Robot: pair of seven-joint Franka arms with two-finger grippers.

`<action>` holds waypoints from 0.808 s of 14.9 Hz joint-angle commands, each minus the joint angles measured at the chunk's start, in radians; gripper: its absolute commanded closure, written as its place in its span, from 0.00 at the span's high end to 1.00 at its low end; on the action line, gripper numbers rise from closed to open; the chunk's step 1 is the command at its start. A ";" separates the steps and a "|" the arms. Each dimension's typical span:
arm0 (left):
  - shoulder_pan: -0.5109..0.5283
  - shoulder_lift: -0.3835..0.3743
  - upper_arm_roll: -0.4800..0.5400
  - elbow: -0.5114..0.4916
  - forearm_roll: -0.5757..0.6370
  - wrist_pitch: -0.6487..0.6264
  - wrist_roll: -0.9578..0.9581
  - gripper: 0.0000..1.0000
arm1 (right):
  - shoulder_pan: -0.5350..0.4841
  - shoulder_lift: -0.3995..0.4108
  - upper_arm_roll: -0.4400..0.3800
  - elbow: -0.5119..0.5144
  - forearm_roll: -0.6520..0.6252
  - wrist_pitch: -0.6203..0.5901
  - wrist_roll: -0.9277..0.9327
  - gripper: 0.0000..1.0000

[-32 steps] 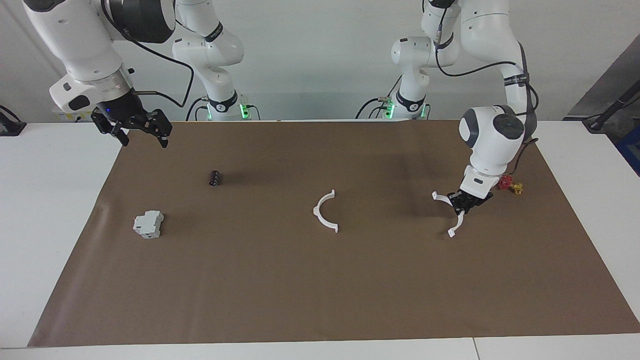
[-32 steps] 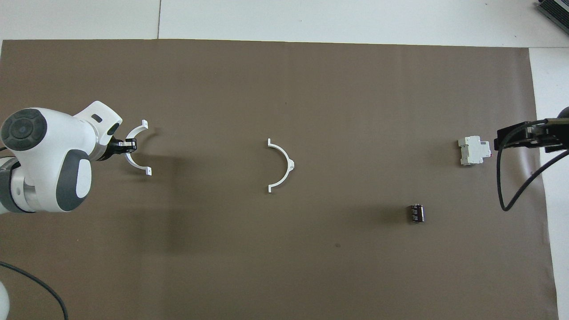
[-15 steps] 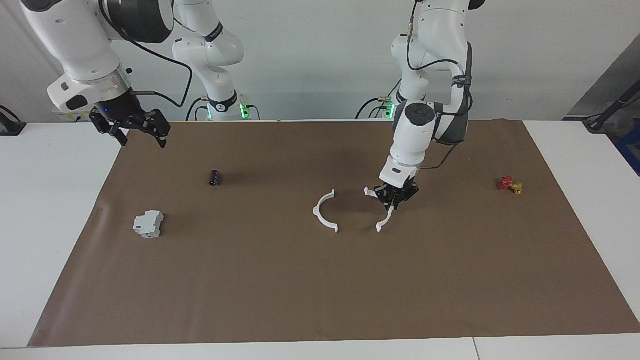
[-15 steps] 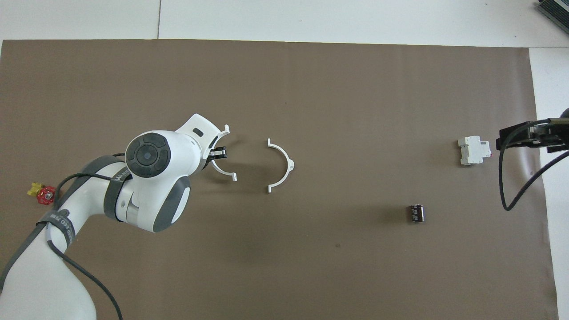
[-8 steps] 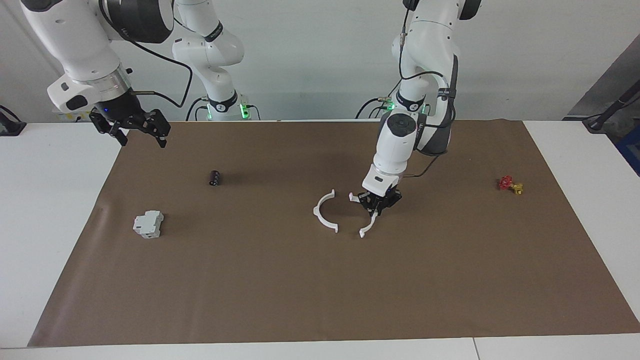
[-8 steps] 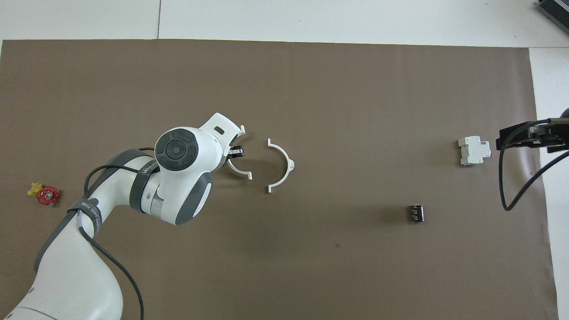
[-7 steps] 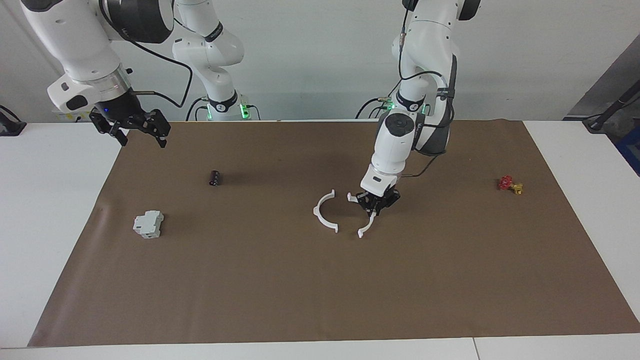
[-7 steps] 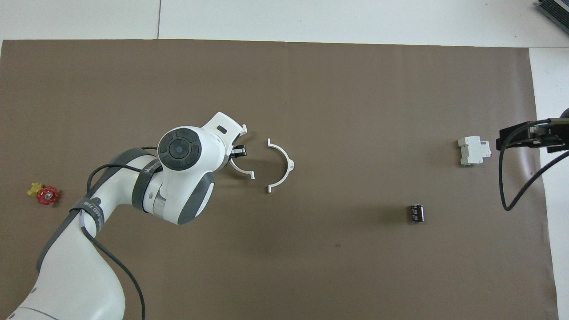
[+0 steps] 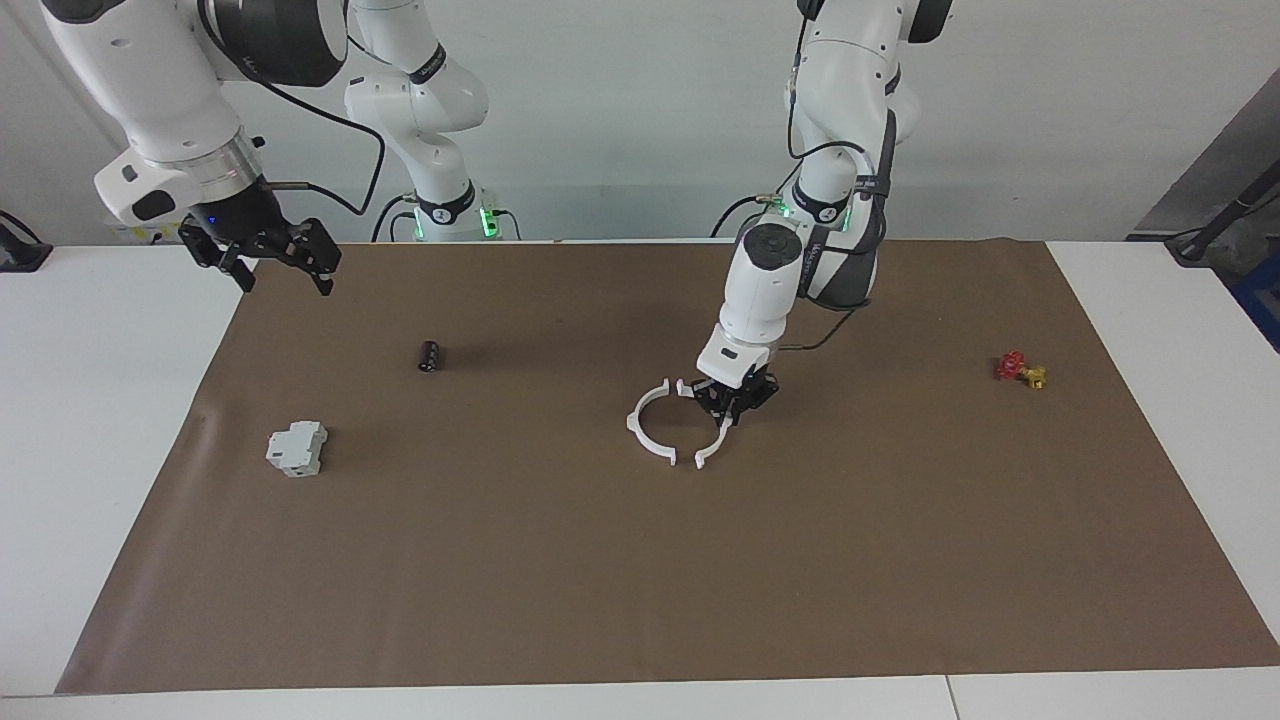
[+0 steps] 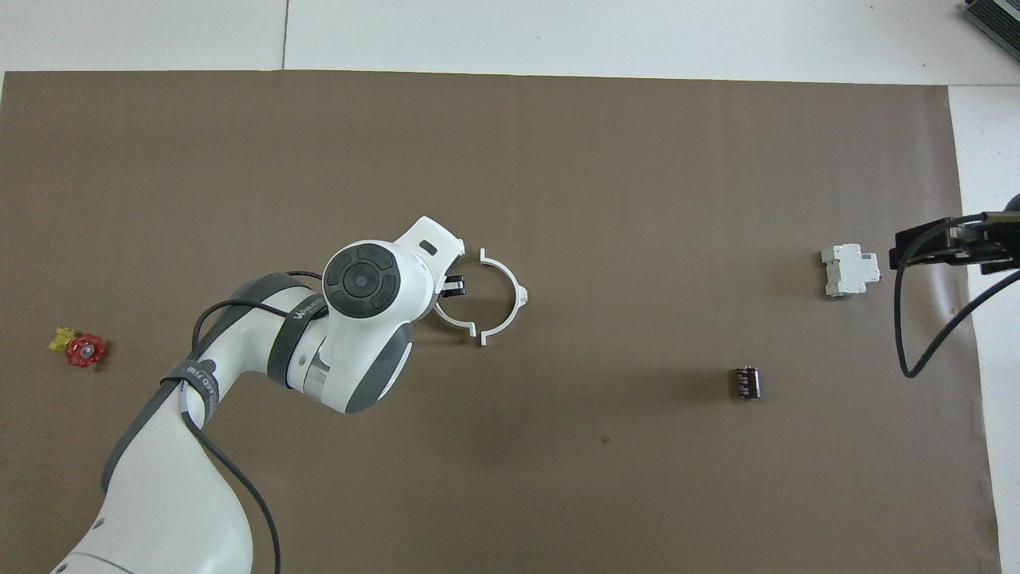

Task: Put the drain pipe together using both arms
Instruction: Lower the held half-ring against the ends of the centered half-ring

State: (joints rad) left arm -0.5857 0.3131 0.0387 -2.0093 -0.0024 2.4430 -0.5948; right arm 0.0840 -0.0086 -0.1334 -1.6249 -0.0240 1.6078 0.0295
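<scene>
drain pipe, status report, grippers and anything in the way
Left gripper shut on held half-ring, tabs almost meeting resting half-ring. Right gripper open, waiting over mat edge. Nothing between the halves.

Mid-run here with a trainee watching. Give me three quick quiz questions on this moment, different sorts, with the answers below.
1. True or false: the right gripper is holding a half-ring.
2. Which thing lies nearest the left arm's end of the mat? A) grey-white block B) black cylinder C) red and yellow valve
3. Fill in: the left gripper is shut on the ______.

Key
1. False. It hangs open over the mat's edge at the right arm's end, while that arm waits.
2. C
3. held half-ring, its ends close to the ends of the lying half-ring; whether they touch cannot be told.
</scene>
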 commanded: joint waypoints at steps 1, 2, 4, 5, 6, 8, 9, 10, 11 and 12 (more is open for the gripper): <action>-0.025 0.001 0.023 0.000 0.001 -0.033 0.000 0.00 | -0.017 -0.017 0.009 -0.012 -0.005 -0.006 -0.013 1.00; -0.023 0.001 0.024 0.001 0.001 -0.033 0.004 0.00 | -0.017 -0.017 0.009 -0.012 -0.005 -0.005 -0.013 1.00; -0.017 0.001 0.023 0.001 0.007 -0.035 0.004 0.00 | -0.017 -0.017 0.009 -0.012 -0.005 -0.006 -0.013 1.00; -0.017 0.001 0.023 0.001 0.010 -0.038 0.004 0.00 | -0.017 -0.017 0.009 -0.012 -0.005 -0.005 -0.013 1.00; -0.020 0.001 0.024 0.006 0.012 -0.039 0.007 0.00 | -0.017 -0.017 0.009 -0.012 -0.005 -0.005 -0.013 1.00; -0.023 0.001 0.023 0.012 0.033 -0.038 0.007 0.00 | -0.017 -0.017 0.009 -0.012 -0.005 -0.005 -0.013 1.00; -0.023 0.001 0.023 0.014 0.054 -0.038 0.007 0.00 | -0.017 -0.016 0.009 -0.012 -0.005 -0.005 -0.013 1.00; -0.022 0.001 0.021 0.014 0.067 -0.033 0.010 0.00 | -0.017 -0.017 0.009 -0.012 -0.005 -0.005 -0.013 1.00; -0.020 0.001 0.021 0.015 0.076 -0.029 0.013 0.00 | -0.017 -0.017 0.009 -0.012 -0.005 -0.005 -0.013 1.00; -0.020 0.003 0.021 0.015 0.085 -0.027 0.024 0.00 | -0.017 -0.017 0.009 -0.012 -0.005 -0.005 -0.013 1.00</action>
State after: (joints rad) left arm -0.5934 0.3165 0.0463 -2.0055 0.0540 2.4243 -0.5871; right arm 0.0840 -0.0086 -0.1334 -1.6249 -0.0240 1.6078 0.0295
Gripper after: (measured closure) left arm 0.793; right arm 0.000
